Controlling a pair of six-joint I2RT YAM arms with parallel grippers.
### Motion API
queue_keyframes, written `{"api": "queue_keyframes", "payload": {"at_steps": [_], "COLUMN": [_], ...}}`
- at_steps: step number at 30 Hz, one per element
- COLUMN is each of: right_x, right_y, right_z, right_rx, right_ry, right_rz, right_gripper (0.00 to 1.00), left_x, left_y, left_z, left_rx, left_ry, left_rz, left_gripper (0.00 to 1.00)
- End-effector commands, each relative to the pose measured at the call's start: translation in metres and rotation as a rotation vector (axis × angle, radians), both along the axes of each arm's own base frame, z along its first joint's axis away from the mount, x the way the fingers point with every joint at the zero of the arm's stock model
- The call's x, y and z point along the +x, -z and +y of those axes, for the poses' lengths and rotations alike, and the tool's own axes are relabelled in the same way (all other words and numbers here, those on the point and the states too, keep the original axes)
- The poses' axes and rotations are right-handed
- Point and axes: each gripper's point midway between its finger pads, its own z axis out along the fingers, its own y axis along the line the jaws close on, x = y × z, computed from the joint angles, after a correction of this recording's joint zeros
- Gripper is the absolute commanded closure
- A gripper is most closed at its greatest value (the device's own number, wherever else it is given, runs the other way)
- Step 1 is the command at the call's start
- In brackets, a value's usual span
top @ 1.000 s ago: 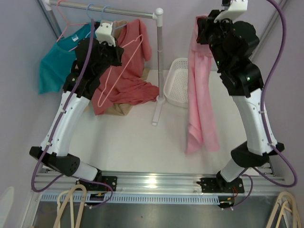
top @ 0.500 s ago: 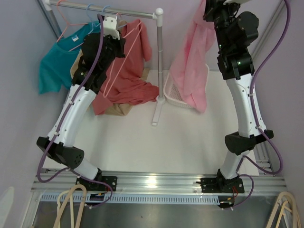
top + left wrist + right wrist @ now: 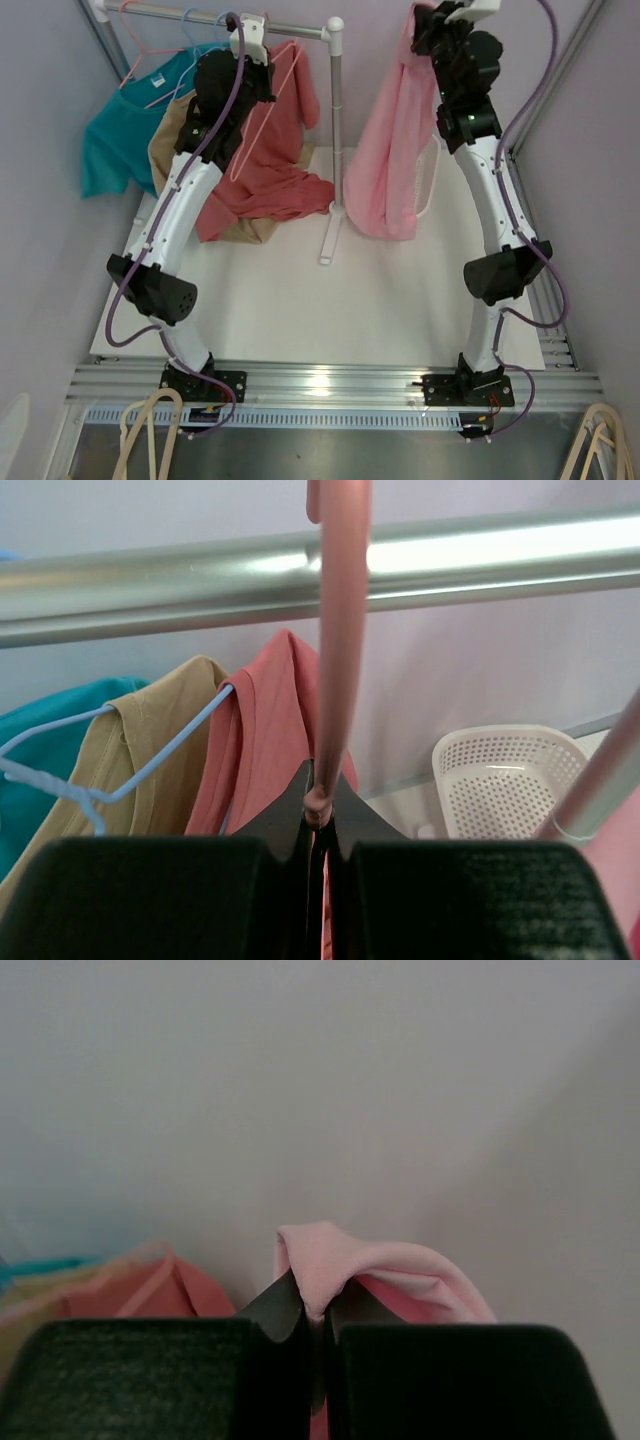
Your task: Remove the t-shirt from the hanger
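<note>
Moved since a second ago: right arm has carried the pink t-shirt towards the white basket; left arm has moved the pink hanger closer to the rail.
T-shirt position: already off its hanger, hanging full length at the far right, its lower part draped in front of the white basket.
Right gripper: clenched on a small fold at the top of the pink t-shirt.
Left gripper: clamped on the bare pink hanger, whose hook is just in front of the rail; whether it touches the rail I cannot tell.
Task progress: separation looks done; shirt and hanger each seem to need setting down.
Risk, shirt: only a thin pinch of cloth is held, so it could slip out, and a release here could drop part of it outside the basket.
Risk, hanger: a hook that misses the rail would fall onto the red t-shirt below.
Risk, snag: the hanging cloth is near the rail post and could catch on it.
Count, shirts: four, namely pink, red, tan shirt, teal shirt.
Count, baskets: one.
Count, hangers at rail: the gripped pink one, a second pink hanger far left, plus blue hanger; the number of blue ones is unclear.
Count, near edge: wooden hangers at both corners, number unclear.
</note>
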Motion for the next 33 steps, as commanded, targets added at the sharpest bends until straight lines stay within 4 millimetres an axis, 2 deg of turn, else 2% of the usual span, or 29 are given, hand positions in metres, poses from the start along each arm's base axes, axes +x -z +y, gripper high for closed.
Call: {"api": "queue_keyframes", "payload": {"at_steps": [1,2,3,4,5,7,10,11,12,13,14,15,16,17,18,20,21,22,23,24,25,26,27,28,30,33], "right_x": [0.043,0.056,0.062,0.066,0.07,0.078,0.075,0.072,0.066,0.062,0.06,0.049,0.045,0.041,0.032,0.027,0.021,0.019,0.02,0.019,0.011,0.015,0.012,0.006,0.005,0.002], "right_y": [0.12,0.15,0.168,0.181,0.179,0.209,0.255,0.27,0.292,0.307,0.335,0.357,0.375,0.399,0.417,0.438,0.451,0.455,0.446,0.445,0.455,0.448,0.43,0.435,0.414,0.404], "right_z": [0.015,0.018,0.019,0.021,0.015,0.016,0.019,0.021,0.021,0.026,0.028,0.026,0.026,0.027,0.026,0.022,0.019,0.017,0.015,0.014,0.013,0.012,0.012,0.01,0.009,0.006], "right_rx": [-0.055,-0.068,-0.077,-0.081,-0.078,-0.091,-0.097,-0.097,-0.098,-0.083,-0.086,-0.091,-0.082,-0.086,-0.086,-0.079,-0.08,-0.083,-0.092,-0.096,-0.106,-0.099,-0.093,-0.094,-0.085,-0.079], "right_ry": [-0.038,-0.048,-0.067,-0.09,-0.096,-0.111,-0.137,-0.146,-0.153,-0.174,-0.187,-0.188,-0.185,-0.192,-0.186,-0.152,-0.134,-0.118,-0.102,-0.097,-0.091,-0.089,-0.093,-0.088,-0.094,-0.087], "right_rz": [0.273,0.329,0.373,0.407,0.416,0.519,0.666,0.717,0.794,0.85,0.927,1.025,1.085,1.151,1.221,1.278,1.312,1.32,1.286,1.275,1.294,1.257,1.217,1.227,1.167,1.142], "right_gripper": [1.0,1.0,1.0,1.0,1.0,1.0,1.0,1.0,0.98,0.91,0.84,0.73,0.68,0.62,0.56,0.46,0.14,0.01,0.01,0.0,0.01,0.01,0.01,0.0,0.01,0.0], "left_x": [0.001,0.004,0.004,0.004,0.002,0.0,0.0,-0.003,-0.003,-0.004,-0.004,-0.005,-0.005,-0.003,-0.004,-0.002,-0.002,-0.001,0.001,0.002,0.003,0.007,0.008,0.009,0.011,0.014], "left_y": [-0.035,-0.032,-0.033,-0.032,-0.033,-0.038,-0.04,-0.047,-0.047,-0.051,-0.051,-0.054,-0.057,-0.052,-0.056,-0.049,-0.045,-0.043,-0.039,-0.035,-0.032,-0.027,-0.024,-0.022,-0.016,-0.011], "left_z": [0.007,0.005,0.006,0.006,0.002,0.0,-0.003,-0.004,-0.004,-0.004,-0.005,-0.004,-0.005,-0.008,-0.008,-0.013,-0.015,-0.016,-0.018,-0.019,-0.021,-0.023,-0.024,-0.025,-0.027,-0.03], "left_rx": [-0.017,-0.016,-0.02,-0.022,-0.021,-0.024,-0.024,-0.028,-0.034,-0.038,-0.04,-0.042,-0.046,-0.042,-0.045,-0.049,-0.052,-0.051,-0.051,-0.05,-0.049,-0.048,-0.047,-0.047,-0.049,-0.051], "left_ry": [0.016,0.024,0.023,0.023,0.047,0.063,0.08,0.084,0.09,0.091,0.092,0.092,0.093,0.106,0.111,0.13,0.139,0.143,0.151,0.156,0.157,0.162,0.165,0.168,0.173,0.184], "left_rz": [-0.092,-0.083,-0.085,-0.083,-0.086,-0.097,-0.097,-0.109,-0.108,-0.117,-0.12,-0.127,-0.136,-0.121,-0.124,-0.102,-0.091,-0.084,-0.074,-0.066,-0.06,-0.049,-0.041,-0.037,-0.022,-0.009], "left_gripper": [0.99,0.99,0.99,0.99,0.99,0.99,0.99,0.99,0.99,0.99,0.99,0.99,0.99,0.99,0.99,0.99,0.99,0.99,0.99,0.99,0.99,0.99,0.99,0.99,0.99,0.99]}}
